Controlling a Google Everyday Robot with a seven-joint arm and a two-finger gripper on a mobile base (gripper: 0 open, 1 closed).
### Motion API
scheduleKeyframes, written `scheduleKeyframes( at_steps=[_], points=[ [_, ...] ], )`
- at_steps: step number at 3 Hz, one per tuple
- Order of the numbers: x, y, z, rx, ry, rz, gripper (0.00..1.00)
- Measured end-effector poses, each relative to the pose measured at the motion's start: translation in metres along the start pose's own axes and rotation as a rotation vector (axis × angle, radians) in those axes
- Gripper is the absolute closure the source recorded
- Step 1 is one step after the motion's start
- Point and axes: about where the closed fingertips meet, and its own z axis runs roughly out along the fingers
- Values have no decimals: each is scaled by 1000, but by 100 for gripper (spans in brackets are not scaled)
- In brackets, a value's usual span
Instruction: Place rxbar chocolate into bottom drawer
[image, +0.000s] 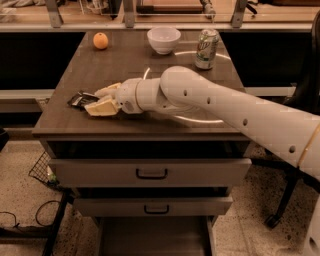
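Hand (95, 99) sits low on the bench (85, 70), left front area, at the right end of the snack bar (80, 99). Cannot tell whether it grips the bar or is merely open around it. Bar lies flat on the bench top near the left edge. Bottom drawer (155, 239) is pulled out below two shut drawers. At the back edge: orange (100, 41), white bowl (164, 39), soda can (206, 48).

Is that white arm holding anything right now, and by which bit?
It cannot be told. The pincer sits low on the tabletop at the arm-side end of the rxbar chocolate, which lies flat there.
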Motion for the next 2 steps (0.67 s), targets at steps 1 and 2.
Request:
scheduleKeyframes(
  at_steps=[1,2],
  points=[
    [0,0,0,0,0,0,100],
    [0,0,0,0,0,0,100]
  ],
)
